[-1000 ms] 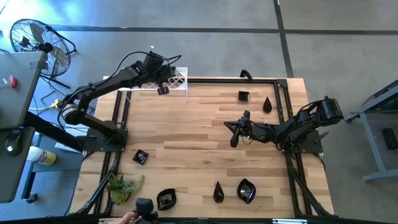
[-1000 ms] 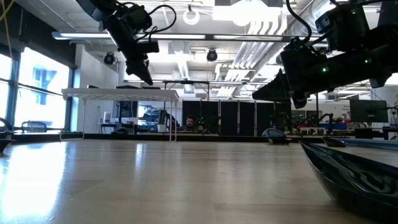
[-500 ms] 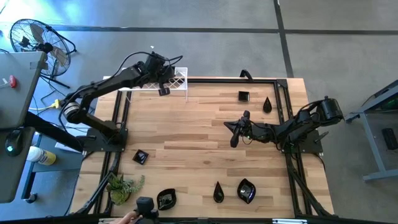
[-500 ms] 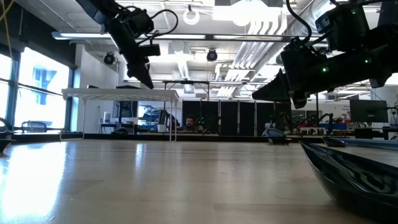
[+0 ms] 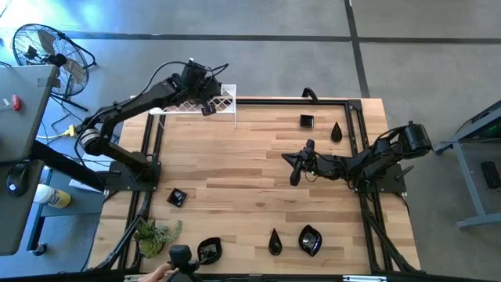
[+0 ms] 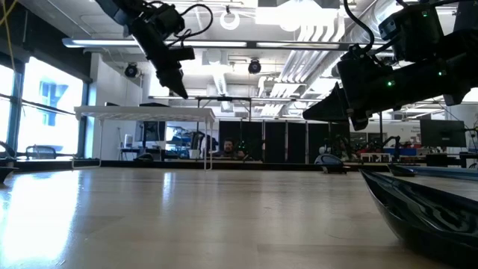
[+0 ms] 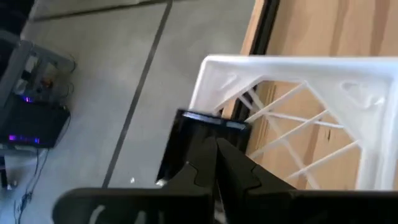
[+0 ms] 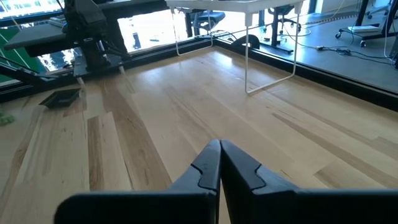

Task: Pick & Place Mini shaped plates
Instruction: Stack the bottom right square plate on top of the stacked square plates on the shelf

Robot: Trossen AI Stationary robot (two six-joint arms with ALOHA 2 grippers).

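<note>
The left end effector (image 5: 205, 104) hangs over the far left corner of the table (image 5: 250, 172), above the white lattice wire rack (image 5: 223, 98); its fingers are pinched together on nothing, just short of a small square black plate (image 7: 202, 146), which in the left wrist view stands out past the fingertips as a dark flat slab; the plate is at the end of the rack, and whether the two touch cannot be told; the rack's openings are a short way inward toward the table; the plate's long edge runs roughly across the fingers; the left arm is plainly the nearer one to the rack; the right end effector (image 5: 294, 171) waits well apart, raised over the middle right of the table with its fingers closed together on nothing, as the right wrist view shows bare wood beyond them; the other mini plates lie scattered on the table: a square one (image 5: 307, 121) and a teardrop (image 5: 337, 131) near the far right, another square one (image 5: 177, 197) at the near left beside the small green plant (image 5: 155, 233), and a leaf-like dish (image 5: 209, 251), a teardrop (image 5: 275, 243) and a rounded dish (image 5: 310, 240) along the near edge.
</note>
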